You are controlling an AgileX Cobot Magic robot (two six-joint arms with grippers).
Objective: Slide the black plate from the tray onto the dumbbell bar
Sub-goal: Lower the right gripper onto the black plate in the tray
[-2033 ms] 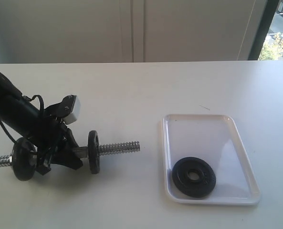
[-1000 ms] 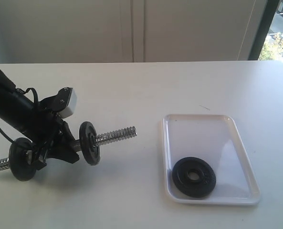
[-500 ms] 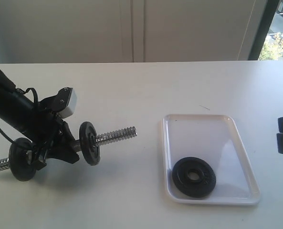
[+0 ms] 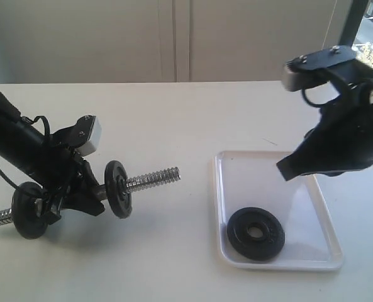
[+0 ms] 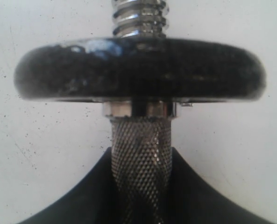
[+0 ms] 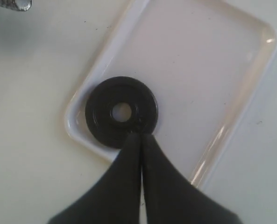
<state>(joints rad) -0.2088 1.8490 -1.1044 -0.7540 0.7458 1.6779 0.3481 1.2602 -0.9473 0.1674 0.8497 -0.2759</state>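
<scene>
Two arms, exterior view: lower left, the left gripper (image 4: 79, 200) clamps the dumbbell bar (image 4: 150, 179), its left end cut off. At right, the right gripper (image 4: 285, 171), tips together, hangs over the tray (image 4: 261, 167) holding the black plate (image 4: 256, 233). Left wrist: a disc (image 5: 138, 67) hides most threading. Right wrist: fingertips (image 6: 129, 149) overlap the black plate's rim.

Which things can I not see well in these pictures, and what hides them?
Exterior view: the picture's edge cuts off the left end of the dumbbell bar; the body of the left gripper hides part of the bar's handle.
Left wrist view: a black disc hides part of the threaded end.
Right wrist view: the shut right gripper covers part of the black plate and the tray.
</scene>
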